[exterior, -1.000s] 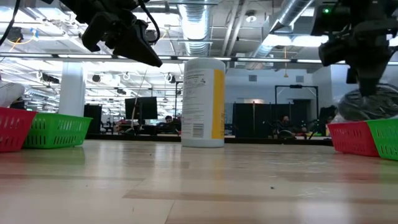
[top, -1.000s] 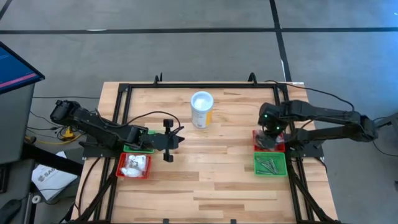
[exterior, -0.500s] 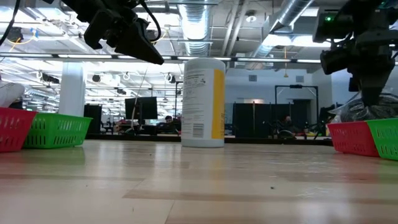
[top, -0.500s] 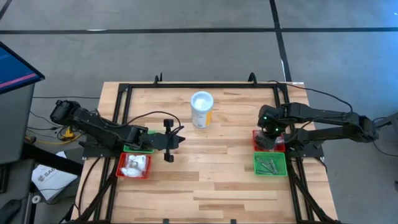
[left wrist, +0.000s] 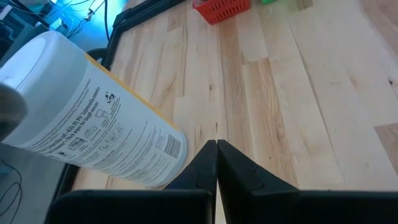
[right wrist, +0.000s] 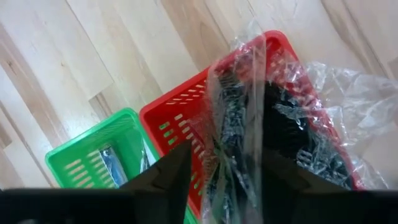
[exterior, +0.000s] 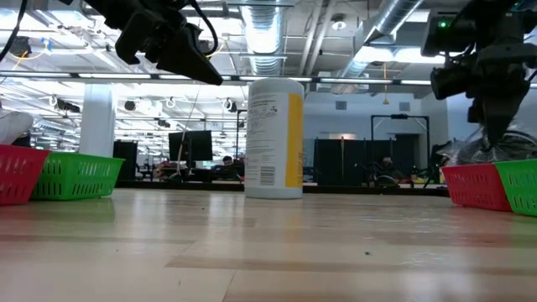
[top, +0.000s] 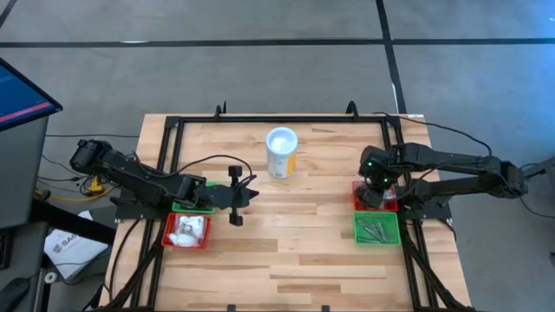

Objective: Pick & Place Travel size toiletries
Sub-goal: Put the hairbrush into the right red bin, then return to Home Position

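My right gripper [top: 375, 191] hangs open, pointing down, over the red tray [right wrist: 174, 118] at the table's right. In the tray lies a clear plastic bag [right wrist: 311, 124] of dark toiletry pieces; a fold of its film rises between the fingers. Thin silvery tubes [top: 375, 230] lie in the green tray [right wrist: 81, 158] just nearer. White packets [top: 188, 229] fill the red tray [top: 169, 236] at the left. My left gripper [left wrist: 216, 149] is shut on nothing and hovers left of centre, above the table, pointing right, past the near side of the white canister [top: 282, 152]. My right gripper comes from above with a finger [right wrist: 165, 174] on either side of the bag's upstanding fold [right wrist: 239, 118]. Whether either finger touches the film I cannot tell. The bag rests in the red tray.
The tall white canister [exterior: 274, 138] with a yellow label stands upright at the far middle of the table. A green tray [top: 184, 206] sits under my left arm. A black frame [top: 286, 120] rims the table. Bare wood lies between the trays.
In the low view the bag's top, which bulged up high around my right gripper's fingers a second ago, has sunk lower into the red tray. My left gripper has kept still.
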Robot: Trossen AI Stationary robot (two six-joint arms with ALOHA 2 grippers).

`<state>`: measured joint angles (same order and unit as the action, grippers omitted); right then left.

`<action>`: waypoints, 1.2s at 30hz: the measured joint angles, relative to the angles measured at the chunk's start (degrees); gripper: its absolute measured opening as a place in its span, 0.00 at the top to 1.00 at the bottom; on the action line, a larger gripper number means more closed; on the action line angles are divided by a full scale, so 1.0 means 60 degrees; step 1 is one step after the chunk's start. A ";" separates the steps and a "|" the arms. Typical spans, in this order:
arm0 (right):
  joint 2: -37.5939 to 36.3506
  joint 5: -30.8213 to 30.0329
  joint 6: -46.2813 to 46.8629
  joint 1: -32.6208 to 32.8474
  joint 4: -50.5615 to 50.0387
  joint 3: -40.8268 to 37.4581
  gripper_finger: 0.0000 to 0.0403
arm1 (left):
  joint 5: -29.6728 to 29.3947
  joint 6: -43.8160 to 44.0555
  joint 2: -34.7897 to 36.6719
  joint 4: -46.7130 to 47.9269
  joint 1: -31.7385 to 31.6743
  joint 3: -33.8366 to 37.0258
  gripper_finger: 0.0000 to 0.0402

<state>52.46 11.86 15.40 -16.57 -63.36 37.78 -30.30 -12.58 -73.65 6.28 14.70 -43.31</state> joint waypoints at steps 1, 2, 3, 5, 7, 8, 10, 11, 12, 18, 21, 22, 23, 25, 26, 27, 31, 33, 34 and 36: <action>-0.0002 0.0000 -0.0021 0.0016 0.0032 0.0000 0.65 | -0.0001 0.0000 0.0000 -0.0008 0.0000 -0.0002 0.99; -0.0002 0.0000 -0.0029 0.0024 0.0042 0.0000 0.63 | -0.0018 0.0000 0.0000 -0.0010 0.0000 -0.0004 0.99; -0.0002 0.0000 -0.0029 0.0024 0.0037 0.0000 0.60 | -0.0028 0.0000 0.0000 -0.0013 0.0000 -0.0004 0.99; -0.0002 0.0000 -0.0036 0.0006 0.0038 0.0000 0.55 | -0.0027 0.0000 0.0000 -0.0031 0.0000 -0.0004 0.99; -0.0002 0.0000 -0.0028 -0.0014 0.0034 0.0000 0.50 | -0.0027 0.0000 0.0000 -0.0062 0.0000 -0.0004 0.99; -0.0002 0.0000 -0.0018 -0.0013 0.0017 0.0000 0.47 | -0.0027 0.0000 0.0000 -0.0074 0.0000 -0.0004 0.99; -0.0002 0.0000 -0.0059 -0.0013 -0.0095 0.0000 0.43 | -0.0027 0.0000 0.0000 -0.0080 0.0000 -0.0004 0.99; -0.0002 0.0004 -0.0129 -0.0009 -0.0102 0.0000 0.41 | -0.0027 0.0000 0.0000 -0.0088 0.0000 -0.0004 0.99; -0.0002 0.0004 -0.0235 -0.0012 -0.0091 0.0000 0.39 | -0.0027 0.0000 0.0000 -0.0105 0.0000 -0.0004 0.99; 0.0002 -0.0003 -0.0560 -0.0006 -0.0168 0.0018 0.39 | -0.0023 0.0000 0.0000 -0.0167 0.0000 -0.0004 0.99; 0.0005 -0.0118 -0.0567 -0.0034 -0.0188 0.0214 0.40 | -0.0020 0.0000 0.0000 -0.0221 0.0000 -0.0004 0.99; 0.0004 -0.0338 -0.0441 -0.0078 -0.0164 0.0362 0.40 | -0.0020 0.0000 0.0000 -0.0222 0.0000 -0.0004 0.99; 0.0002 -0.0654 -0.0345 -0.0142 -0.0139 0.0526 0.40 | -0.0020 0.0000 0.0000 -0.0225 0.0000 -0.0004 0.99; -0.0014 -0.1407 -0.0315 -0.0253 -0.0088 0.0839 0.41 | -0.0020 0.0000 0.0000 -0.0282 0.0000 -0.0004 0.99; -0.0078 -0.1647 -0.0336 -0.0293 0.0037 0.0957 0.41 | -0.0018 -0.0004 0.0000 -0.0335 0.0000 -0.0004 0.99; -0.0179 -0.1822 -0.0409 -0.0310 0.0296 0.1055 0.41 | -0.0016 -0.0023 0.0000 -0.0392 0.0000 -0.0004 0.99; -0.0834 -0.1847 -0.0814 -0.0189 0.2277 0.1086 0.41 | 0.0007 0.0716 0.0099 -0.0826 0.0000 -0.0004 0.99; -0.1154 -0.1938 -0.0921 -0.0039 0.3212 0.1086 0.41 | 0.0016 0.0938 0.0178 -0.1108 0.0000 -0.0015 0.99; -0.1325 -0.1998 -0.0912 0.0035 0.3600 0.1086 0.41 | 0.0014 0.0958 0.0267 -0.1202 0.0003 -0.0008 0.99; -0.1648 -0.2026 -0.1028 0.0219 0.4582 0.1016 0.41 | 0.0017 0.0996 0.0316 -0.1844 0.0004 -0.0027 0.99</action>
<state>42.57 -0.30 9.23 -15.25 -35.87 43.88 -30.20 -6.60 -71.75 -4.79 14.72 -43.47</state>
